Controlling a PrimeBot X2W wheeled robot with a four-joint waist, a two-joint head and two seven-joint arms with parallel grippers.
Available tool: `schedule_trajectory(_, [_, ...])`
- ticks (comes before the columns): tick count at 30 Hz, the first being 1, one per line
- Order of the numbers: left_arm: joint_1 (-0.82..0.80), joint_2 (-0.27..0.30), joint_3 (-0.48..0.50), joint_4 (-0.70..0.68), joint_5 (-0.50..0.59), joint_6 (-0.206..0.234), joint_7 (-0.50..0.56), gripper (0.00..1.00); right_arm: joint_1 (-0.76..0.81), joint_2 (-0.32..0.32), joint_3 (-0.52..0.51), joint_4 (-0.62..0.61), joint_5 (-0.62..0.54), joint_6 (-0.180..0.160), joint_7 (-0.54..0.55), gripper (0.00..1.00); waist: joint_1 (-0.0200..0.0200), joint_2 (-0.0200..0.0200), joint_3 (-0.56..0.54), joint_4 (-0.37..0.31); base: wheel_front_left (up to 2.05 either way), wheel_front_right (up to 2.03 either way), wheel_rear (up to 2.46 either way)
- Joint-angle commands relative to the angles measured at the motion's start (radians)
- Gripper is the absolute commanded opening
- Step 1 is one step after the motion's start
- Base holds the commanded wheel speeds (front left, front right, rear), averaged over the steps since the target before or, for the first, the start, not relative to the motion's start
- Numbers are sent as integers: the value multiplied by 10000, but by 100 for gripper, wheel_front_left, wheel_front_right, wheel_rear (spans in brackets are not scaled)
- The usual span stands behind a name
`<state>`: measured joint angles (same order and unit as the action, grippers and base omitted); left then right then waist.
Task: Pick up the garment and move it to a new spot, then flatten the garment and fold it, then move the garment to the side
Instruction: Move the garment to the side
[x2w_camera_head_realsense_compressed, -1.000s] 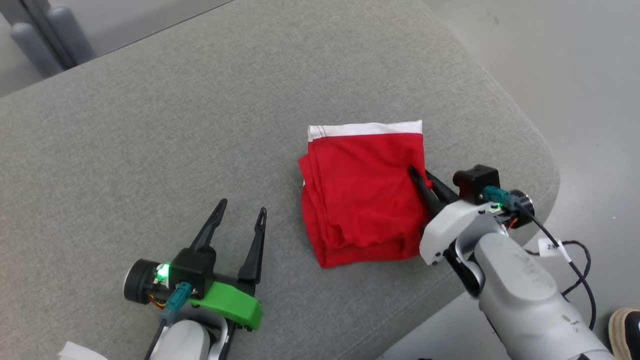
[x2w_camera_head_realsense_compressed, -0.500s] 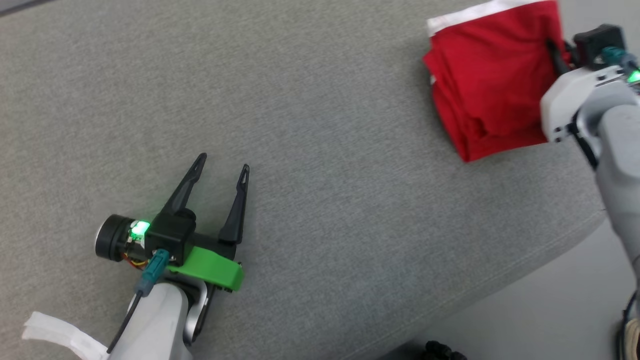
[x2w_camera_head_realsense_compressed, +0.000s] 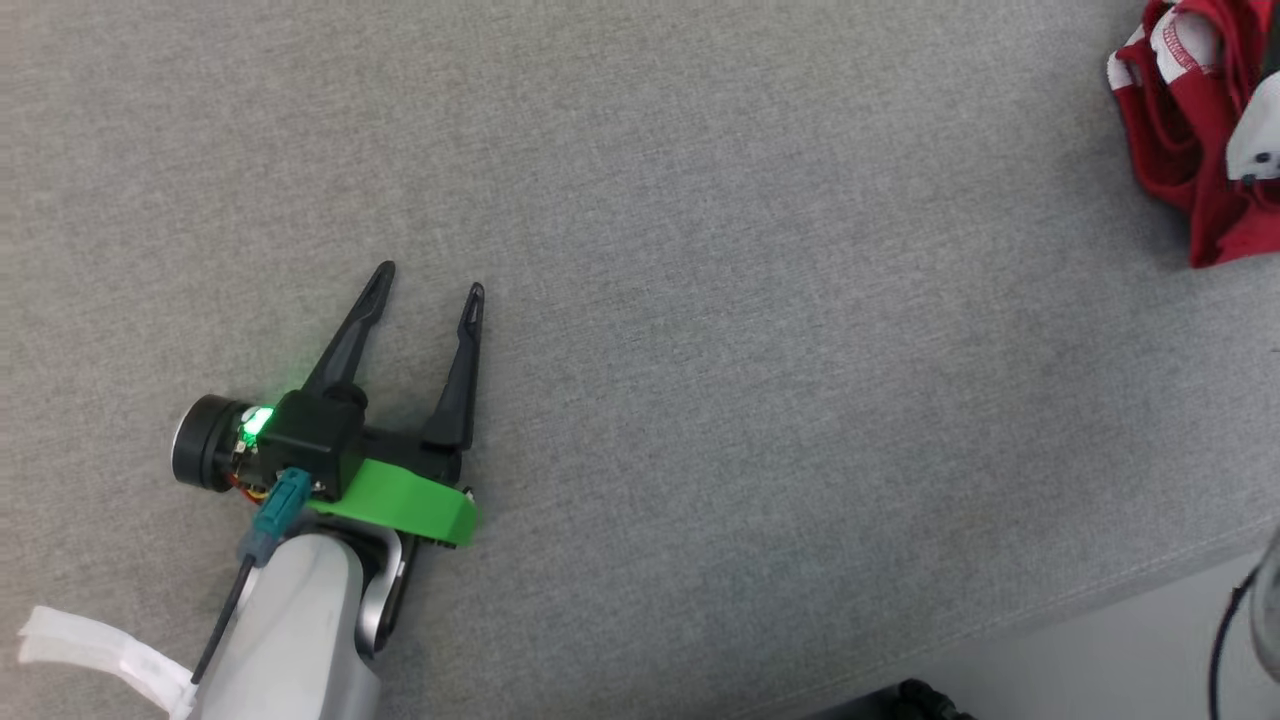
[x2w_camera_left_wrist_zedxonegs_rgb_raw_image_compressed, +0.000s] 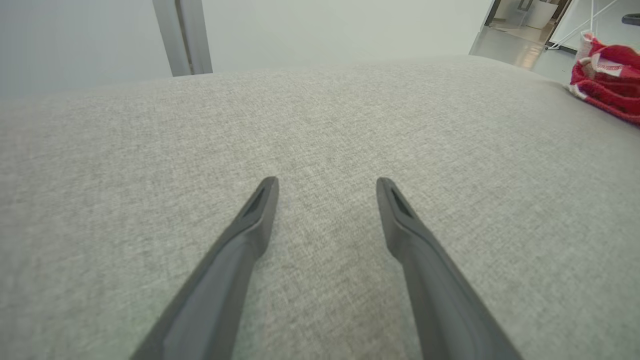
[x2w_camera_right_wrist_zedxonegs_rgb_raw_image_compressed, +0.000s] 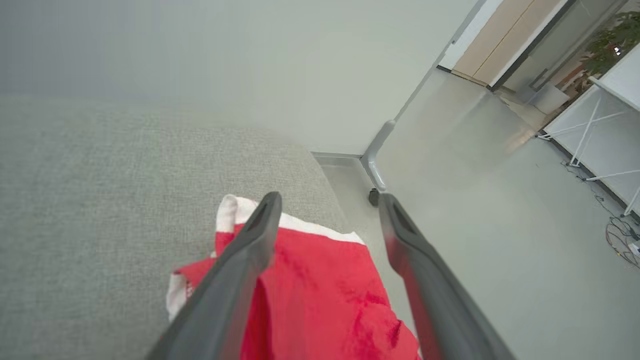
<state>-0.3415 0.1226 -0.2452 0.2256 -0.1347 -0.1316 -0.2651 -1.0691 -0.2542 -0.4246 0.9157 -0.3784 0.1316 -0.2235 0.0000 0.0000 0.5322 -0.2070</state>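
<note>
Garment (x2w_camera_head_realsense_compressed: 1165, 140): red with white trim, folded at the far right edge of the cushion (x2w_camera_head_realsense_compressed: 750, 300). Left gripper (x2w_camera_head_realsense_compressed: 430, 280) rests spread and empty, well apart from it. Right gripper (x2w_camera_right_wrist_zedxonegs_rgb_raw_image_compressed: 328, 197) stands over the cloth, fingers parted, gripping nothing. Risk: a finger snags a layer on withdrawal, undoing the fold or dragging it to the floor (x2w_camera_right_wrist_zedxonegs_rgb_raw_image_compressed: 475, 210)

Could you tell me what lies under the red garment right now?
The grey cushion supports the garment, near its edge; whatever lies directly beneath the cloth is covered.
</note>
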Motion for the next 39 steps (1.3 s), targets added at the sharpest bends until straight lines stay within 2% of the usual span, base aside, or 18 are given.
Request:
schedule_trajectory(1, [147,42,153,140,-89,28,14,100,155,169,-289,-162,-37,-18,-163,100,0,0,-306,85,0,0,0])
schedule_trajectory(6, [361,-182,610,226,-63,28,6,100,231,1119,-354,-913,200,-18,-413,100,0,0,-969,225,0,0,0])
schedule_trajectory(12, [589,-389,1321,356,25,28,6,100,1236,1804,1121,-3256,1984,-18,-411,100,0,0,-1686,458,0,0,0])
schedule_trajectory(18, [750,-567,1968,561,92,28,6,100,2833,1983,2305,-4667,3470,-17,-411,100,0,0,-2335,752,0,0,0])
schedule_trajectory(22, [955,-629,2258,716,120,28,6,100,3893,2020,2942,-5060,4315,-18,-412,100,0,0,-2789,998,0,0,0])
schedule_trajectory(27, [1256,-694,2533,958,153,38,6,100,5398,2016,3221,-5199,5089,-17,-411,100,0,0,-3374,1366,0,0,0])
schedule_trajectory(39, [2702,-710,2671,1027,-118,284,6,100,7877,2010,3939,-4713,5699,-17,-413,100,0,0,-4494,1648,0,0,0])
